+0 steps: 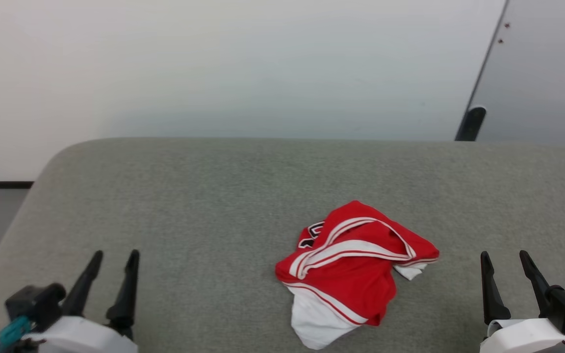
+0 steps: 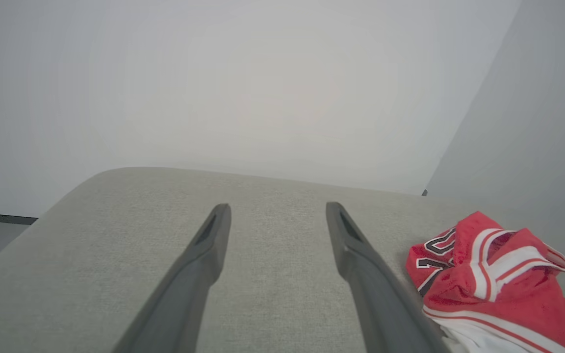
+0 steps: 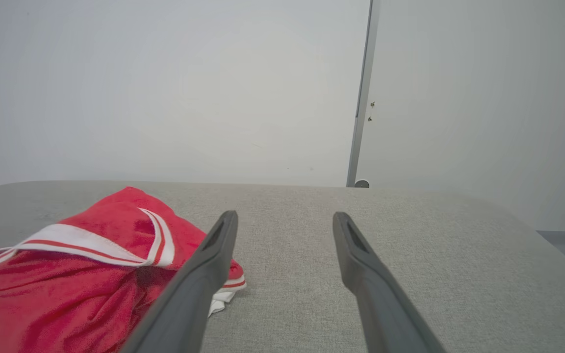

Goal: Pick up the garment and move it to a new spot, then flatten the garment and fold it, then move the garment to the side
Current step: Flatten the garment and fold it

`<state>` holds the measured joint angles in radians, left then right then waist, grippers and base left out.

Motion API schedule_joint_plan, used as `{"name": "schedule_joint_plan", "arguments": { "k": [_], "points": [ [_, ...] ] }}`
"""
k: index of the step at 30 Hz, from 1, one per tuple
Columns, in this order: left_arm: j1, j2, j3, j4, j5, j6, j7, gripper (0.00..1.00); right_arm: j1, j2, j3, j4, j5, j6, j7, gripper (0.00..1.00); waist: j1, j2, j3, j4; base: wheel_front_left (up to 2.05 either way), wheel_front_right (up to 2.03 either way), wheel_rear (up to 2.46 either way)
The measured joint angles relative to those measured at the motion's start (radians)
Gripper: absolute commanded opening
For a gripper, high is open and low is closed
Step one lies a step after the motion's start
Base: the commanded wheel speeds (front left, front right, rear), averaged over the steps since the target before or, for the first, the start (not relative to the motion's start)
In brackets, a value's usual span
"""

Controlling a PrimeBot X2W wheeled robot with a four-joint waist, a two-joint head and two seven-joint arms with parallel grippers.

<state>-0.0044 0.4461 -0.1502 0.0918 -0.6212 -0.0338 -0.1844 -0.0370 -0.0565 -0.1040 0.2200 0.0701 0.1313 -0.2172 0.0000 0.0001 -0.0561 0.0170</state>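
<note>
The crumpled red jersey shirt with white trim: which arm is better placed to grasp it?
Probably the right: the open right gripper stands closer to the red jersey shirt than the left gripper.

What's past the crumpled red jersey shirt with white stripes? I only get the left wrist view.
Observer: The right tool, open, sits apart from the crumpled red jersey shirt.
Operator: Is my left tool bumping it?
Observer: No; the head view shows bare grey fabric-covered surface between them.
Operator: Anything hiding underneath?
Observer: A small white cloth corner pokes out on the shirt's right side.
</note>
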Motion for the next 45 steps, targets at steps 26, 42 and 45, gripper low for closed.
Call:
{"name": "schedule_joint_plan", "arguments": {
  "k": [26,42,45],
  "points": [
    [-0.329,0.039,-0.265,-0.143,-0.369,0.188,1.165,1.0,-0.083,0.004,0.029,0.008,0.02,0.0,-0.014,1.0,0.0,0.0,0.116,-0.096,0.0,0.0,0.0],
    [-0.429,-0.01,-0.341,-0.048,-0.364,0.173,1.239,1.0,-0.158,0.004,0.051,0.036,0.058,0.0,-0.039,1.0,0.0,0.0,0.218,-0.172,0.0,0.0,0.0],
    [-0.43,-0.017,-0.347,-0.032,-0.364,0.169,1.239,1.0,-0.166,0.004,0.054,0.046,0.07,0.0,-0.04,1.0,0.0,0.0,0.235,-0.188,0.0,0.0,0.0]
  ]
}}
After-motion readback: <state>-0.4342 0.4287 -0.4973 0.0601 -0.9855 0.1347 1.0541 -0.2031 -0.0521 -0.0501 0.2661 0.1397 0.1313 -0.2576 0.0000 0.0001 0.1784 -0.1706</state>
